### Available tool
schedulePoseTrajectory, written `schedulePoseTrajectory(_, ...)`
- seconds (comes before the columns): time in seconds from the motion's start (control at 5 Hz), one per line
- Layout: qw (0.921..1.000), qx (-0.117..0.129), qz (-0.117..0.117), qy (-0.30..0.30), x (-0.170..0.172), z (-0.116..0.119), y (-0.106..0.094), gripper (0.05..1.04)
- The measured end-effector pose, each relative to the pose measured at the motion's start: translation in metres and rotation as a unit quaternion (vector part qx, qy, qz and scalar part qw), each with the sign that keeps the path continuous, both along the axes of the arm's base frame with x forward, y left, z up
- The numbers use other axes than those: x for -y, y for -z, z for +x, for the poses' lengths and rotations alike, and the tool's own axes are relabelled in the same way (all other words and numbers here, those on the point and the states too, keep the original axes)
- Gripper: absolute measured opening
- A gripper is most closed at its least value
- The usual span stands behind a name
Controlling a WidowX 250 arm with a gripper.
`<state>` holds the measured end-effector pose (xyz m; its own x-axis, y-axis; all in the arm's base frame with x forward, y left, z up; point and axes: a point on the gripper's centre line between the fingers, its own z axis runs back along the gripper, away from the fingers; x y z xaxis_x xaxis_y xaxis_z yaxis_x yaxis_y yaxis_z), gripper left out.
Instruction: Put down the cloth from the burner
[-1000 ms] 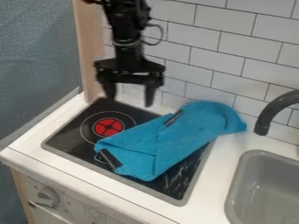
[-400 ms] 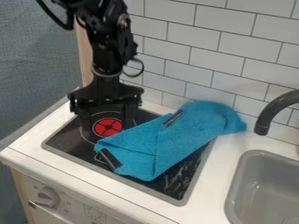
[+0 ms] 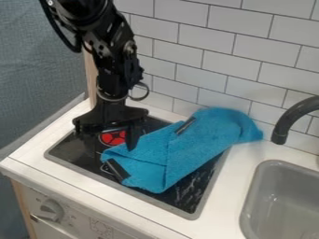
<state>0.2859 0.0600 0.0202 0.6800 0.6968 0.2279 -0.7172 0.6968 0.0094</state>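
The gripper [image 3: 111, 148] has come lower over the red burner [image 3: 113, 138], fingers spread, gripping nothing. The folded blue terry cloth [image 3: 181, 151] lies across the cooktop [image 3: 187, 196], its far end past the edge over the white counter [image 3: 240, 175].

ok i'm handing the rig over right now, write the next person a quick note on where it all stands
Gripper: open, low over the red burner mark, beside the cloth's near-left end; contact unclear.
Cloth: folded, lying across the stove top, far end over the counter towards the faucet.
Done: gripper at the cloth, no grasp.
Left: grip it, take it off the stove, put it down.
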Motion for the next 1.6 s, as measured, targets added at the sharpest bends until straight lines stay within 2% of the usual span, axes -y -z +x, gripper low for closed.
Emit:
schedulePoseTrajectory(0.2,0.9999,-0.008,0.001,-0.012,-0.001,-0.001,0.01,0.998)
schedulePoseTrajectory(0.4,0.9995,-0.01,-0.013,-0.027,-0.001,0.0,0.024,0.998)
schedulePoseTrajectory(0.6,0.9986,-0.02,-0.016,-0.046,-0.005,-0.004,0.036,0.998)
schedulePoseTrajectory(0.8,0.9979,-0.019,-0.026,-0.056,-0.003,0.001,0.042,0.998)
schedulePoseTrajectory(1.0,0.9977,-0.022,-0.031,-0.056,-0.001,0.004,0.047,0.936)
schedulePoseTrajectory(1.4,0.9985,-0.019,-0.023,-0.046,0.001,0.01,0.052,0.362)
schedulePoseTrajectory(1.6,0.9984,-0.018,-0.026,-0.048,0.002,0.01,0.052,0.194)
